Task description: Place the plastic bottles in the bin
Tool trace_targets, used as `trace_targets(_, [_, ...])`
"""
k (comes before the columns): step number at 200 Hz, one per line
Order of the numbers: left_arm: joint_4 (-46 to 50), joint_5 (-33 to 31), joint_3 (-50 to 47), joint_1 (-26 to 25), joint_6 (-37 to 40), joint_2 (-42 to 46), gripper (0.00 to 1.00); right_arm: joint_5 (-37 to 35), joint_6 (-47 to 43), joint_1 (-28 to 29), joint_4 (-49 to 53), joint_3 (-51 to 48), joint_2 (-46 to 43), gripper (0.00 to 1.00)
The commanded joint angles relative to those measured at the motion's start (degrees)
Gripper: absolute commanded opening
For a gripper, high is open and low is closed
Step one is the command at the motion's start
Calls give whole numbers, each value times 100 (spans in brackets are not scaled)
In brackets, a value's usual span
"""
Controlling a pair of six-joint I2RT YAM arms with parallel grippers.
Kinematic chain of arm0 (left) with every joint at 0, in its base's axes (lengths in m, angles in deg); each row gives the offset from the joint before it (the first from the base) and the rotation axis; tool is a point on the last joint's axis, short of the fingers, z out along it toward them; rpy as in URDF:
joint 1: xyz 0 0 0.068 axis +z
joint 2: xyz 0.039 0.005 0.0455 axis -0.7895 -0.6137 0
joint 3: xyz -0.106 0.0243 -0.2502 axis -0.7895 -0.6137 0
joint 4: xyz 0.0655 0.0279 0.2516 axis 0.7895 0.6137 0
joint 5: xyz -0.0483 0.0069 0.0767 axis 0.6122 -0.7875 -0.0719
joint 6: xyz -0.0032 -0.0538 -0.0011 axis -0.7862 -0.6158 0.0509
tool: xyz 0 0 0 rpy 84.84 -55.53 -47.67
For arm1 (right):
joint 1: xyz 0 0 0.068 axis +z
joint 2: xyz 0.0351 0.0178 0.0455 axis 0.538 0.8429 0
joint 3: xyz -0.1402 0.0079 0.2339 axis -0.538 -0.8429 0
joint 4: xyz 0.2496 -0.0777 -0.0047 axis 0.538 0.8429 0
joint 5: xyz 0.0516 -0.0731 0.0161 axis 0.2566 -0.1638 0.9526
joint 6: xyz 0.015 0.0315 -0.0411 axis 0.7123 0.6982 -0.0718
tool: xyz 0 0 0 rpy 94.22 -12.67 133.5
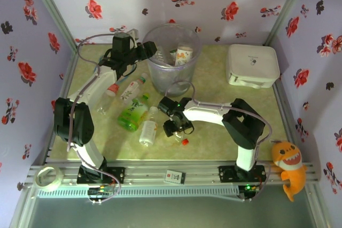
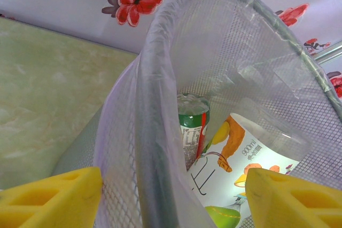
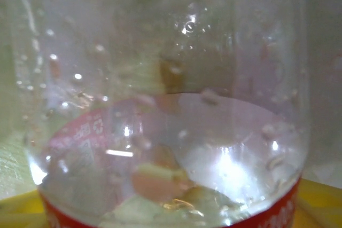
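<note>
The bin [image 1: 173, 62] stands at the back centre with bottles inside, among them a green-labelled one [image 2: 192, 132] and a white-labelled one [image 2: 240, 164]. My left gripper [image 1: 149, 52] hangs open at the bin's left rim [image 2: 155, 132]; its yellow fingers [image 2: 51, 196] straddle the rim without touching it. A clear bottle with a red label [image 3: 171, 132] fills the gap of my right gripper [image 1: 178, 127], which is still closing on it, and a red cap [image 1: 185, 141] shows just beyond. Several bottles lie on the table: red-capped [image 1: 109, 95], white-labelled [image 1: 133, 88], green [image 1: 133, 113], and another white-labelled one [image 1: 148, 131].
A white rounded box [image 1: 252, 65] sits at the back right. A tape roll [image 1: 47, 177], a small card [image 1: 173, 177] and an orange toy [image 1: 288, 166] rest along the near rail. Flowered walls close in the table on three sides.
</note>
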Motion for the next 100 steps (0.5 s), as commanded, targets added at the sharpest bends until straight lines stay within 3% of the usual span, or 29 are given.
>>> trace_targets(1, [312,33,11,-66,127,-236,72,-179,42,44,198,123,6,72])
trace_targets(15, [294,31,2,-66,122,-236,72,-214,41,45,217,121,-41,72])
trace_targets(35, [283,33,-7,-65,113,-236,72,-299,35,46,252,120,-120,62])
trace_targets(100, [276,42,2,-67,109,-245,72,-473,20,46,511,62,-606,61])
